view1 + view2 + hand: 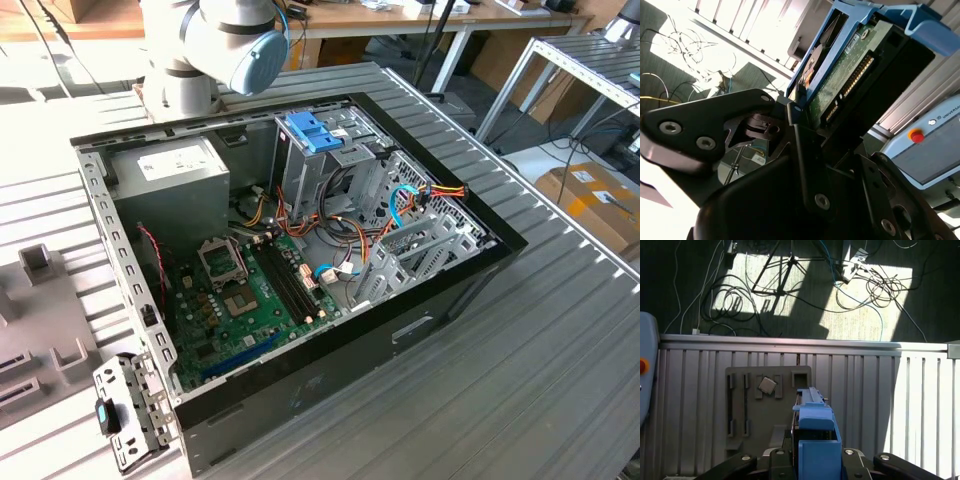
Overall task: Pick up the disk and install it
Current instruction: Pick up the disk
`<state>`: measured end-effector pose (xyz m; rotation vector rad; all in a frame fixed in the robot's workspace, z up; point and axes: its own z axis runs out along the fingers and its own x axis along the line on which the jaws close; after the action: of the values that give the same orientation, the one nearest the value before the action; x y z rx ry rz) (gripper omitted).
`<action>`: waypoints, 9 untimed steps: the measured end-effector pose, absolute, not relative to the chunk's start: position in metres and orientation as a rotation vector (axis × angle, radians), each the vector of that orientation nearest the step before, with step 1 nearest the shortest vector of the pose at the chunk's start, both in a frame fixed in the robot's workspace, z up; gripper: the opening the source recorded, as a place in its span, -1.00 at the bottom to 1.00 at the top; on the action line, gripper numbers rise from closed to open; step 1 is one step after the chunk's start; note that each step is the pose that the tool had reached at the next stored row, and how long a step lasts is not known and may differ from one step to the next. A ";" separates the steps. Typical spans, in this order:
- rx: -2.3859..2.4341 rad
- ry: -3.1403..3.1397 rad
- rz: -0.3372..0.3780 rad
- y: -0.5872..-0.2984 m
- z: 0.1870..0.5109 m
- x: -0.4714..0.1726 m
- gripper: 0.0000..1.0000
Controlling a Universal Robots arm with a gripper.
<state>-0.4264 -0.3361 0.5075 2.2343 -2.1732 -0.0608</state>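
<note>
In the second wrist view my gripper is shut on the disk. The disk shows its green circuit board and a row of connector pins. It sits in a bright blue plastic bracket and is held off the table. In the first wrist view that blue bracket stands up between my black fingers, above a ribbed metal table. The open computer case lies on its side in the exterior view, with a metal drive cage at its far end.
A blue bracket tops the drive cage, beside the grey power supply and green motherboard. Below my gripper, a grey fixture tray carries a square chip. A pendant's red button is nearby. Beyond the table edge, cables cover the floor.
</note>
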 end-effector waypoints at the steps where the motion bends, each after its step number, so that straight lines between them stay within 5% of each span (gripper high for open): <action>1: 2.234 -2.173 -0.061 -0.336 0.509 -0.426 -0.28; 9: 2.234 -2.173 -0.061 -0.336 0.517 -0.426 -0.28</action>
<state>-0.4259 -0.3361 0.5167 2.2342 -2.1732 -0.0609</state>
